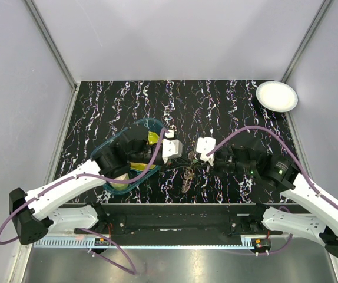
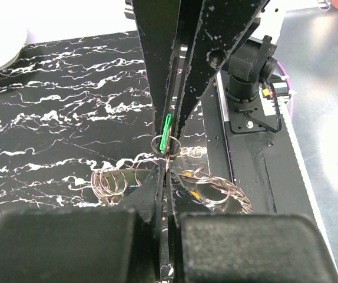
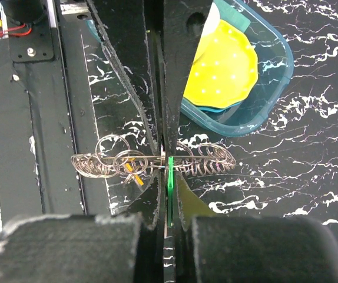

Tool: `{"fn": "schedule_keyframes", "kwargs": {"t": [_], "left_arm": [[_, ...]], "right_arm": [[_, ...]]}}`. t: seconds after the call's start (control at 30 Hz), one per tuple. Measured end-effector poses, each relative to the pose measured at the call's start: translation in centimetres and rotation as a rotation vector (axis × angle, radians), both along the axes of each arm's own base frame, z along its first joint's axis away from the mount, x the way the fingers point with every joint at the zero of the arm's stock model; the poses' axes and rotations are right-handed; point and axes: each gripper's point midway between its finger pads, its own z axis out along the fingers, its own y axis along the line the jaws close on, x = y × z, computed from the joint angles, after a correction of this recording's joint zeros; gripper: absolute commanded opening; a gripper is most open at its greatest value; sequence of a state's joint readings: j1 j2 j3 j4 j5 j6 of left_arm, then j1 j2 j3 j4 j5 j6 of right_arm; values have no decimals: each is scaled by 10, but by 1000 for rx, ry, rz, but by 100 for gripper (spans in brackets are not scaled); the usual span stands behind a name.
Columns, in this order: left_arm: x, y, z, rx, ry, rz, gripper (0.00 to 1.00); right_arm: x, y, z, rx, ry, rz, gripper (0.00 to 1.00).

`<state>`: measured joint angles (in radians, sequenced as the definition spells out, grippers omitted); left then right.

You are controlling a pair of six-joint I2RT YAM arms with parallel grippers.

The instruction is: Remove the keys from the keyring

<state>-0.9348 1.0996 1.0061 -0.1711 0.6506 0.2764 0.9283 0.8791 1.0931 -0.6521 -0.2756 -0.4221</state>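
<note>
L arm [image 1: 69,184], R arm [image 1: 313,191] angled inward; L fingers [image 2: 148,197], R fingers [image 3: 185,203] pinched shut.

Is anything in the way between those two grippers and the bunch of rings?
Nothing visible is in the way. The left gripper is shut on the keyring itself, pinching it near its middle, and the right gripper is shut on the green piece beside it. The teal tray lies off to one side, not between them.

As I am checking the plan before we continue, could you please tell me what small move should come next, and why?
Probably ease the right gripper slightly away while the left gripper holds. The right jaws are shut on the green piece and the left jaws on the keyring, its loops trailing to either side, so a gentle pull should open a gap.
</note>
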Motion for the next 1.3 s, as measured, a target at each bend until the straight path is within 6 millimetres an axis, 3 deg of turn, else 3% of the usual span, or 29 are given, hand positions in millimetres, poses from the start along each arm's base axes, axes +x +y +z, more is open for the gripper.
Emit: {"fn": "schedule_keyframes", "kwargs": {"t": [0.2,0.77,0.97,1.3], "left_arm": [[1,-1,-8,23,31,4,0],[10,-4,-6,42,39,44,0],[11,-4,-7,49,38,55,0],[14,-6,-2,37,29,70,0]], "right_arm": [[1,-1,-7,-51,-16,22,4],[9,-6,-4,-140,-58,35,1],[10,-8,-6,-152,-62,24,5],[17,-10,1,-174,-101,8,0]]}}
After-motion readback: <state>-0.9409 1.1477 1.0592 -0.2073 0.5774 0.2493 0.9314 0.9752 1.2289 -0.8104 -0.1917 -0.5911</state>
